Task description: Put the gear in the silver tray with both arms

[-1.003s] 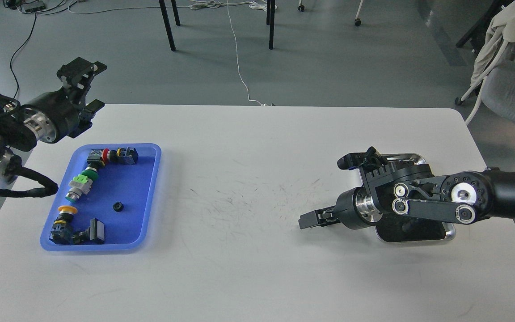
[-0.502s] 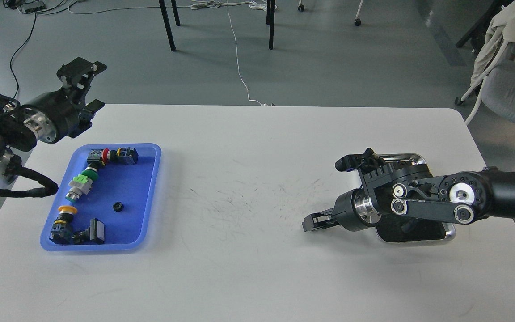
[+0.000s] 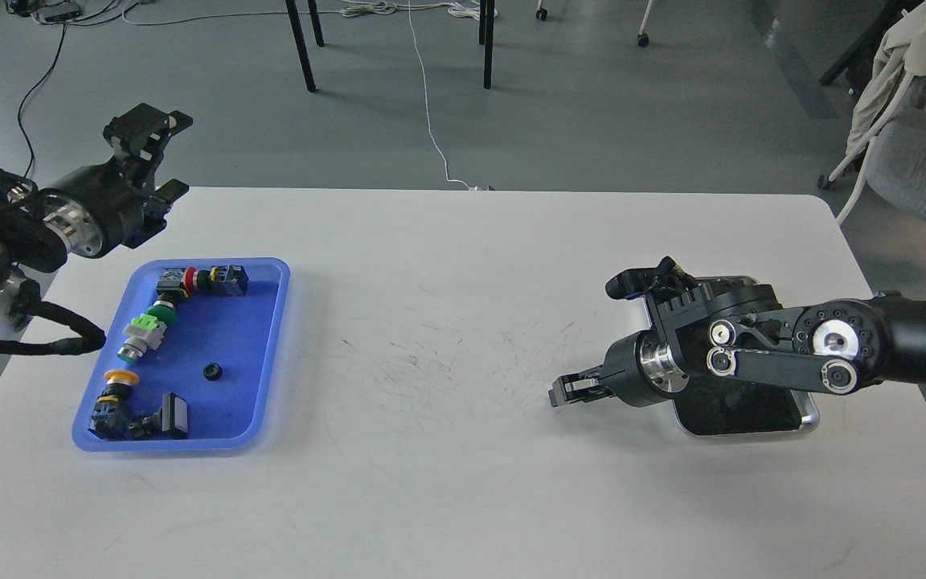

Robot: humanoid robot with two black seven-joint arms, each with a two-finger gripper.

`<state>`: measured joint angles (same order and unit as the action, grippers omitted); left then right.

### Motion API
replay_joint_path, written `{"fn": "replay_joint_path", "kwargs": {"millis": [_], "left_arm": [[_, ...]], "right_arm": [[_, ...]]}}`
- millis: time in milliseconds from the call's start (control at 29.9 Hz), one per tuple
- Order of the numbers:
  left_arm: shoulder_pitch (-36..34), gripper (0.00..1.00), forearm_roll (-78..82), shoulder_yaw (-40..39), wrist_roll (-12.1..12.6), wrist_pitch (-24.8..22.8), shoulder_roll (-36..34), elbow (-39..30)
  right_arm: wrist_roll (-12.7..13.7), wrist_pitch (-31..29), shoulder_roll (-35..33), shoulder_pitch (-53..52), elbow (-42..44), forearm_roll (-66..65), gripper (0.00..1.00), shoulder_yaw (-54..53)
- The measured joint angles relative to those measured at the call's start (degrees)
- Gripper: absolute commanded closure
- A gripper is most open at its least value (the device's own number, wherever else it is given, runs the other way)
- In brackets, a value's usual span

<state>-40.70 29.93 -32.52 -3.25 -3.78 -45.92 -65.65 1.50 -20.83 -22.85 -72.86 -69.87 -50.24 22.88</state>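
Note:
The gear (image 3: 211,371) is a small black toothed wheel lying alone in the middle of the blue plastic tray (image 3: 270,354) at the left. The silver tray (image 3: 810,419) sits at the right, mostly hidden under my right arm; only its dark bottom and near rim show. My right gripper (image 3: 566,391) points left, low over the bare table just left of the silver tray; its fingers are dark and close together, and nothing shows between them. My left gripper (image 3: 167,157) is open and empty, raised over the table's far left edge, behind the blue tray.
The blue tray also holds several push-button switches with red, green and yellow caps (image 3: 145,330) along its left side and a black block (image 3: 174,414) at its near end. A grey chair (image 3: 921,161) stands past the table's right corner. The white table (image 3: 431,322) has scuff marks in the middle.
My right gripper has closed its fingers but otherwise barely moved. The left arm and the gear have not moved.

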Motion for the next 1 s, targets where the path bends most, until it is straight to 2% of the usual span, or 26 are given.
{"fn": "replay_joint_path", "kwargs": {"millis": [167,368,568,669,802,1003], "left_arm": [[0.0,0.02,0.03,0.07,0.0,0.0,0.17,0.07],[0.01,0.02,0.04,0.09,0.0,0.01,0.51,0.05],[0.01,0.02,0.04,0.09,0.0,0.14,0.9,0.05],[0.06,0.02,0.04,0.09,0.0,0.28,1.23,0.06],[0.06,0.02,0.04,0.12,0.0,0.4,1.53,0.08],[0.05,0.02,0.04,0.16,0.0,0.45,1.7,0.08]], "right_arm": [[-0.59,-0.47,-3.65,-2.71,-0.44,0.28,0.94,-0.79],[-2.04,-2.5,-12.58,-4.27,-0.41,-0.19,0.94,-3.08],[-3.18,-1.72,-19.84,-2.99,3.15,-0.73,0.94,-4.59],[-3.88,2.28,-20.35,0.19,7.21,-0.81,0.94,-6.0],[-4.39,11.24,-19.27,5.24,11.79,-0.82,0.94,-6.91],[-4.92,18.5,-15.46,9.69,12.67,-0.94,0.94,-6.94]]}}
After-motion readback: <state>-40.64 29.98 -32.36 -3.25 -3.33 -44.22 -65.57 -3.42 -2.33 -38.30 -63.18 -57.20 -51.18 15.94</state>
